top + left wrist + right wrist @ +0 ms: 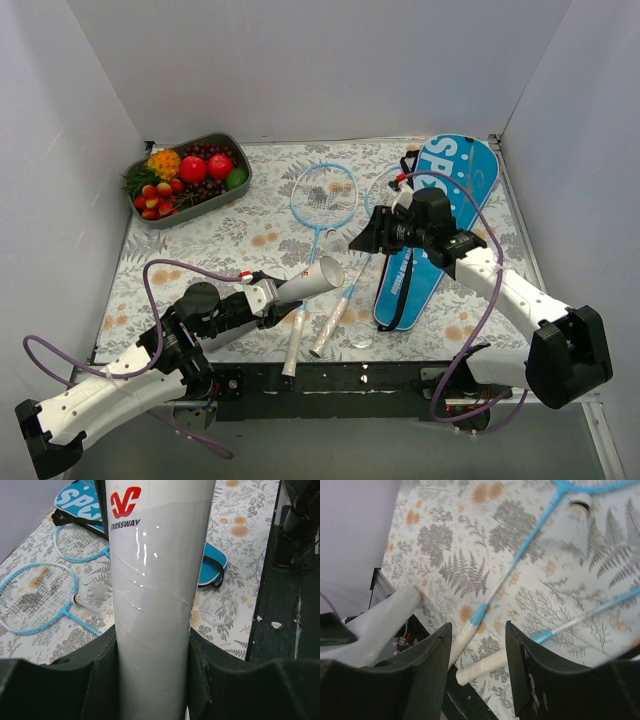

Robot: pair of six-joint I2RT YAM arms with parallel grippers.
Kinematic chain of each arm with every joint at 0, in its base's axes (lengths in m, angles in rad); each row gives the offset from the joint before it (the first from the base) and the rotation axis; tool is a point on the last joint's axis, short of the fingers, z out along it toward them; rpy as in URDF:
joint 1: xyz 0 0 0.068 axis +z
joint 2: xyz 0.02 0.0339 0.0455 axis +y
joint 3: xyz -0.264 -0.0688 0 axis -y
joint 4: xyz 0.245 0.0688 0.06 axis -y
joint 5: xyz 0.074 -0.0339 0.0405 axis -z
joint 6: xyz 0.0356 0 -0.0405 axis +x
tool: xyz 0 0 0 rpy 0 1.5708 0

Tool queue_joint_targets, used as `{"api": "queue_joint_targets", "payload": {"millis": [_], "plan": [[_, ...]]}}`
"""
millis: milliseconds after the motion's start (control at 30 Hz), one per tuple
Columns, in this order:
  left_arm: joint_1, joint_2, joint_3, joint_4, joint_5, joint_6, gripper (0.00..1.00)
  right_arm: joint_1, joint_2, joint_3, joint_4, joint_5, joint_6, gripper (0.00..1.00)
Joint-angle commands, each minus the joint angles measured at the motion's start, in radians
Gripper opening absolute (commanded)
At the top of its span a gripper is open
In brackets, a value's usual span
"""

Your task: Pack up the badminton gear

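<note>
Grey tray point(205, 139) at far left of counter point(250, 235), filled with colourful fruit. Blue SPORT bag point(470, 170) flat at far right, contents not visible. White shuttlecock tube point(312, 280) clamped in left gripper point(264, 296), held tilted off the counter, inside not visible. Two rackets point(324, 192) lying between tray and bag, handles toward near edge, loose shuttlecock point(92, 596) beside a shaft. Left arm low, reaching forward. Right arm bent over the bag; right gripper point(477, 645) open, empty, above racket shafts.
</note>
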Motion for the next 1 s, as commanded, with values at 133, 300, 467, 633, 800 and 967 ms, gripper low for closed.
{"api": "queue_joint_targets", "payload": {"millis": [133, 300, 467, 633, 800, 967], "plan": [[-0.003, -0.003, 0.009, 0.052, 0.010, -0.001, 0.00, 0.075, 0.042, -0.170, 0.255, 0.309, 0.331, 0.61], [-0.003, -0.012, 0.002, 0.056, 0.012, -0.010, 0.00, 0.135, 0.091, -0.205, 0.342, 0.446, 0.427, 0.63], [-0.003, -0.017, -0.001, 0.059, 0.010, -0.014, 0.00, 0.175, 0.176, -0.236, 0.465, 0.507, 0.553, 0.64], [-0.002, -0.030, -0.002, 0.059, 0.003, -0.014, 0.00, 0.193, 0.289, -0.214, 0.575, 0.509, 0.621, 0.63], [-0.005, -0.044, -0.013, 0.064, 0.019, -0.030, 0.00, 0.193, 0.390, -0.199, 0.695, 0.509, 0.659, 0.62], [-0.005, -0.069, -0.024, 0.067, 0.015, -0.030, 0.00, 0.193, 0.479, -0.145, 0.738, 0.540, 0.690, 0.61]]}}
